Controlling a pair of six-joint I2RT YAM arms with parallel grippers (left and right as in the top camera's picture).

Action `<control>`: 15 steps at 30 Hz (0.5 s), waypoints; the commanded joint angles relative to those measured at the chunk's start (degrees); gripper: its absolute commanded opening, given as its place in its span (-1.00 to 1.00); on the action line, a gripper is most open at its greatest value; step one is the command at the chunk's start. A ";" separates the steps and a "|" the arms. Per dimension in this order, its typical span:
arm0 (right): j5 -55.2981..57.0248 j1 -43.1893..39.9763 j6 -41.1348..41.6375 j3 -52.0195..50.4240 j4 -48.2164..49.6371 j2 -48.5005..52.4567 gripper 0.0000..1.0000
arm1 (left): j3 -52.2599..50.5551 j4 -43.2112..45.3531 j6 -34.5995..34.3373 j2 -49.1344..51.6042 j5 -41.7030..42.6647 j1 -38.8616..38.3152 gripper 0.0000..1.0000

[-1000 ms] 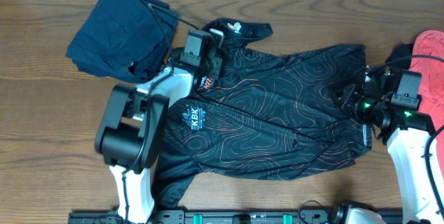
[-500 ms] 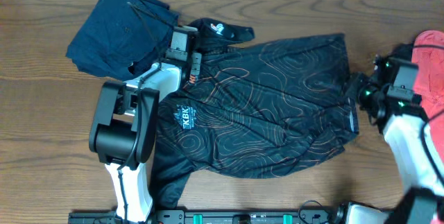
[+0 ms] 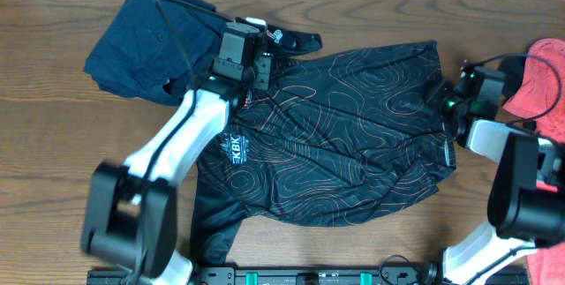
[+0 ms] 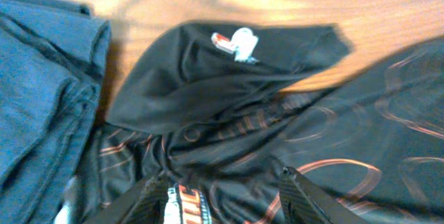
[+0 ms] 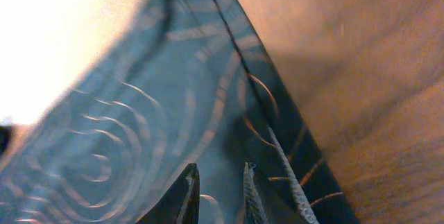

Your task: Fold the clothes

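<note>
The black short-sleeved sports jersey with thin orange-white contour lines [image 3: 353, 135] lies spread flat on the brown wooden surface [image 3: 53, 170]. Its long axis runs side to side, with the collar end toward the left arm and the hem toward the right arm.

The left gripper [image 4: 223, 195] is raised over the collar and shoulder, with its 2 fingers spread wide and nothing pinched. The upper sleeve [image 3: 287, 38] lies just beyond it, beside the folded navy-blue garment [image 3: 150, 33].

The right gripper [image 5: 216, 189] sits at the hem edge, close to the coral-red garment [image 3: 546, 73]. Its fingers are drawn close with a narrow gap, and I cannot tell whether cloth is caught between them.

Each arm is nearest its own end of the jersey. A fold across the long axis would probably fall to the right arm, carrying the hem toward the collar.
</note>
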 commanded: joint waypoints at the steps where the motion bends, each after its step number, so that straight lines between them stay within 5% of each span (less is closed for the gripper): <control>1: 2.08 0.74 2.95 0.28 -0.11 3.30 -0.59 | -0.13 -3.30 -0.90 -5.49 0.68 -0.70 0.08; 7: 15.28 -0.83 1.03 0.35 -3.89 4.44 -0.74 | -0.13 -9.31 -0.92 -12.37 0.68 -1.09 0.09; 15: 8.20 -6.75 -0.15 6.21 -5.01 4.44 -0.81 | -0.13 -14.16 -2.43 -14.45 0.83 -1.11 0.08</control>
